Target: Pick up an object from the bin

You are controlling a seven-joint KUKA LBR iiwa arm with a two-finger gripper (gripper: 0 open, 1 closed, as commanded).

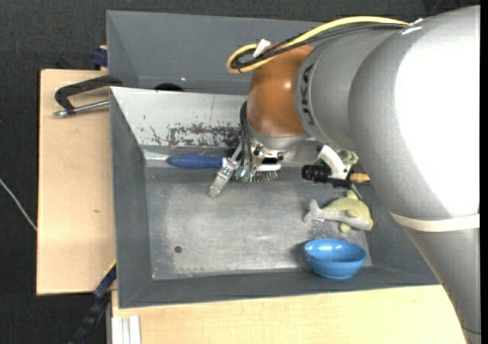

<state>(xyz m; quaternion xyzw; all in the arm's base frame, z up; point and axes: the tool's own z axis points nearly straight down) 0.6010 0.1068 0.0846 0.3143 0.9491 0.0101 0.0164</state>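
My gripper (227, 175) hangs low at the back of the bin, under the arm's orange cover. A blue handle (194, 161) lies along the foot of the back wall, and its right end runs in under the gripper. Dark bristles (264, 175) show just right of the gripper; whether they belong to the blue handle I cannot tell. It is not visible whether anything is held.
At the right side lie a black and white thing with an orange tip (329, 172), a yellow and grey soft toy (345, 213) and, near the front wall, a blue bowl (334, 257). The arm covers the bin's right back corner.
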